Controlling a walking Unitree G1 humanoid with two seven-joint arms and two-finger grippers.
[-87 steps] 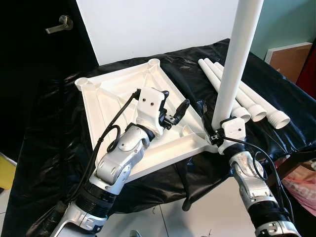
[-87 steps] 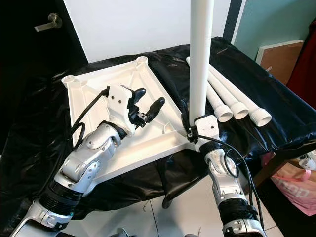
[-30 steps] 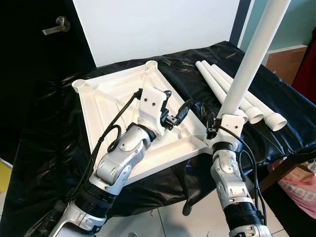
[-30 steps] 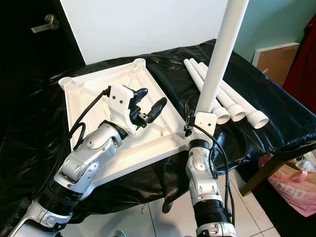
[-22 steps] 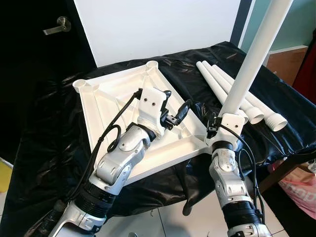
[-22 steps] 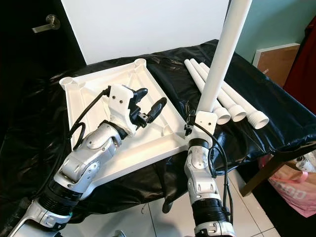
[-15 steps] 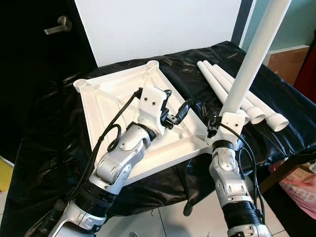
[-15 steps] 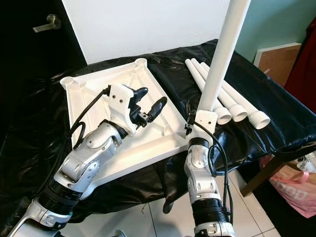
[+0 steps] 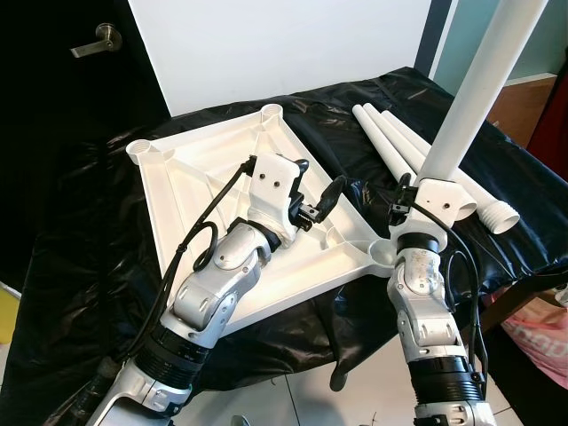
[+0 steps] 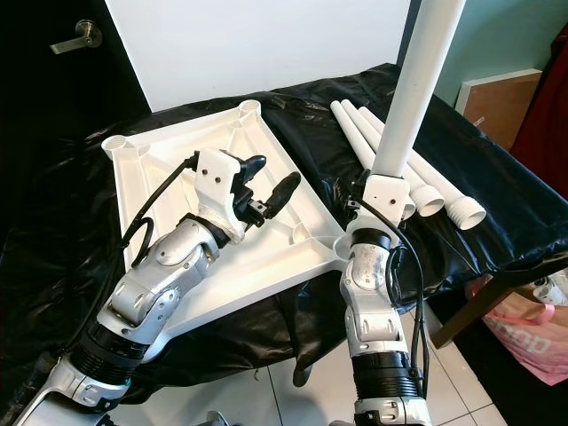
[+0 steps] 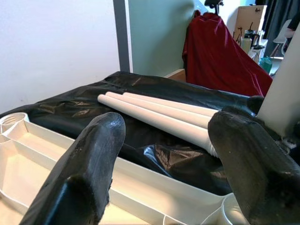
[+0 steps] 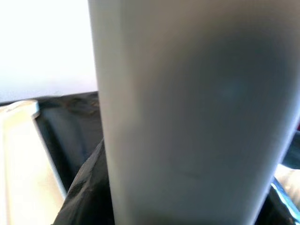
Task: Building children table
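Near the table's (image 9: 80,266) front edge, the right gripper (image 9: 417,206) is seen with jaws clamped on a white leg tube (image 9: 475,84), its top cut off, its foot hidden. The left gripper (image 9: 312,193), jaws apart, hangs over the upturned white tabletop (image 9: 191,173). Three spare tubes (image 9: 395,142) lie toward the far right corner.

White tabletop (image 9: 213,177) lies underside-up; my right claw (image 9: 410,197) holds one white leg (image 9: 475,84) tilted, beside its near corner socket (image 9: 383,252); three legs (image 9: 417,160) lie beyond.
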